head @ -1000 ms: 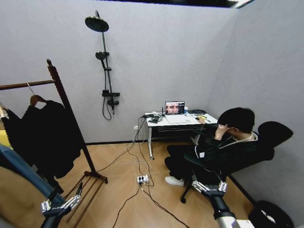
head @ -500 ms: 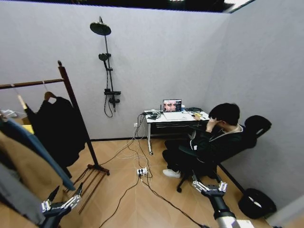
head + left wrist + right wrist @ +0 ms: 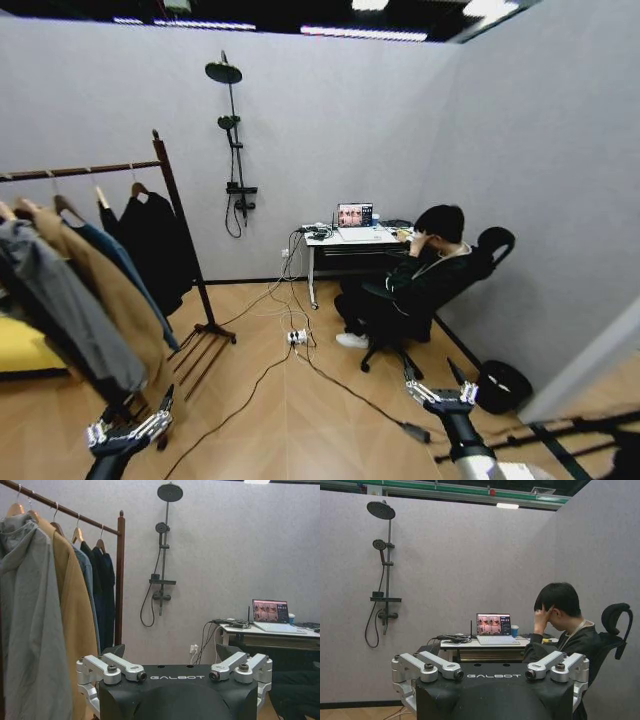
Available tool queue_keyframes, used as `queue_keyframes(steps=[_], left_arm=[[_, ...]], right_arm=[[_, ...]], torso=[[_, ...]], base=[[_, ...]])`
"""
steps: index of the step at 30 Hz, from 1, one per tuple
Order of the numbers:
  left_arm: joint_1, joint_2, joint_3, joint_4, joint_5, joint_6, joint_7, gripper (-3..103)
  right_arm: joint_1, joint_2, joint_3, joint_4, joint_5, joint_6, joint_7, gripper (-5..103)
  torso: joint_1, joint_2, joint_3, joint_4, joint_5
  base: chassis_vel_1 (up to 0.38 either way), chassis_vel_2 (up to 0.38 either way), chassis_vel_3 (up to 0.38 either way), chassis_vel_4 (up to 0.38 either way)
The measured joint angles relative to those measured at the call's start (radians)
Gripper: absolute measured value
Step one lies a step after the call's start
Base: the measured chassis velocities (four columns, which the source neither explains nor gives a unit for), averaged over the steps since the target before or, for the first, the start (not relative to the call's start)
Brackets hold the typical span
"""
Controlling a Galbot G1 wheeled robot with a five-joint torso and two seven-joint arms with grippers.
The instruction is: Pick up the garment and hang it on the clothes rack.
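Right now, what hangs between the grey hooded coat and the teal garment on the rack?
The tan coat, between the grey hooded coat and the teal garment, in the left wrist view.

Pale grey walls close the room, with ceiling lights glowing at twelve o'clock. A black shower fitting hangs on the back wall at about eleven o'clock, and a white desk with an open laptop stands near the corner, just right of centre. The floor is light wood planks, crossed by black cables running to a power strip.
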Motion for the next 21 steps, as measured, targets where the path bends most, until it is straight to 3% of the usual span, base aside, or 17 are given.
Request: queue_keyframes(steps=[2,3,4,5,7,11,12,13,14,17,18,21], left_arm=[[0.0,0.0,0.0,0.0,0.0,0.0,0.001,100],[0.0,0.0,0.0,0.0,0.0,0.0,0.0,100],[0.0,0.0,0.0,0.0,0.0,0.0,0.0,100],[0.0,0.0,0.0,0.0,0.0,0.0,0.0,100],[0.0,0.0,0.0,0.0,0.0,0.0,0.001,100],[0.0,0.0,0.0,0.0,0.0,0.0,-0.001,100],[0.0,0.0,0.0,0.0,0.0,0.0,-0.001,100],[0.0,0.0,0.0,0.0,0.0,0.0,-0.001,100],[0.0,0.0,0.0,0.0,0.0,0.0,0.001,100],[0.0,0.0,0.0,0.0,0.0,0.0,-0.001,100],[0.0,0.0,0.0,0.0,0.0,0.0,-0.001,100],[0.0,0.0,0.0,0.0,0.0,0.0,0.0,100]], right_arm=[[0.0,0.0,0.0,0.0,0.0,0.0,0.0,100],[0.0,0.0,0.0,0.0,0.0,0.0,0.0,100],[0.0,0.0,0.0,0.0,0.0,0.0,0.0,100],[0.0,0.0,0.0,0.0,0.0,0.0,0.0,100],[0.0,0.0,0.0,0.0,0.0,0.0,0.0,100],[0.0,0.0,0.0,0.0,0.0,0.0,0.0,100],[0.0,0.0,0.0,0.0,0.0,0.0,0.0,100],[0.0,0.0,0.0,0.0,0.0,0.0,0.0,100],[-0.001,0.0,0.0,0.0,0.0,0.0,0.0,100],[0.0,0.0,0.0,0.0,0.0,0.0,0.0,100],[0.0,0.0,0.0,0.0,0.0,0.0,0.0,100],[0.0,0.0,0.0,0.0,0.0,0.0,0.0,100]], torso=[[0.0,0.0,0.0,-0.0002,0.0033],[0.0,0.0,0.0,0.0001,0.0033],[0.0,0.0,0.0,0.0,-0.0003],[0.0,0.0,0.0,0.0,-0.0003],[0.0,0.0,0.0,0.0,0.0038],[0.0,0.0,0.0,0.0003,0.0005],[-0.001,0.0,0.0,0.0,0.003],[-0.001,0.0,0.0,0.0,0.003],[-0.001,0.001,0.0,-0.0009,0.003],[-0.001,0.001,0.0,0.0015,0.0007],[-0.001,0.001,0.0,0.0003,0.0014],[0.0,0.0,0.0,-0.0001,0.0019]], base=[[0.351,-0.344,-0.356,0.321],[0.367,-0.37,-0.358,0.336],[0.323,-0.37,-0.317,0.362],[0.323,-0.37,-0.317,0.362],[0.366,-0.356,-0.343,0.322],[0.347,-0.363,-0.336,0.336],[0.306,-0.252,-0.295,0.219],[0.306,-0.252,-0.295,0.219],[0.049,-0.202,-0.249,0.219],[0.075,-0.11,-0.149,0.179],[0.035,0.101,-0.075,0.108],[0.012,0.034,-0.025,0.036]])
